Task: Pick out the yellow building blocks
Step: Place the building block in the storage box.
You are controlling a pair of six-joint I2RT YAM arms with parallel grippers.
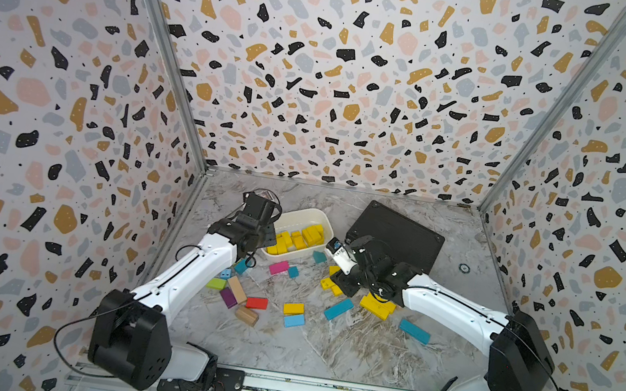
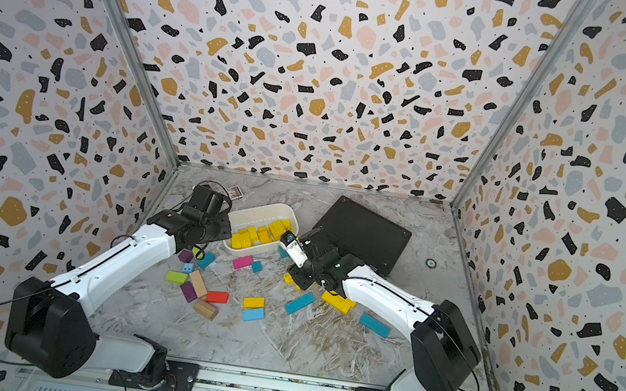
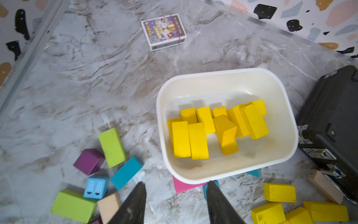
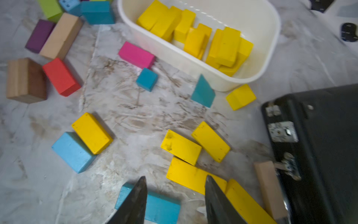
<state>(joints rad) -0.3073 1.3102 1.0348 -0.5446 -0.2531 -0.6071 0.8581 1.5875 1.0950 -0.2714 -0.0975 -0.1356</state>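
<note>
Several yellow building blocks lie piled in a white bin, which both top views show at the back. More yellow blocks lie loose on the marble table: one against a light blue block, two flat bars, two longer bars and a cube beside the bin. My left gripper hangs open over bare table just short of the bin's near rim, holding nothing. Above a teal block and the long yellow bars, my right gripper is open and empty.
A black case lies right of the bin, a tan block against its latch side. Green, purple, teal, pink, red and tan blocks are scattered at front left. A small card box sits near the back wall.
</note>
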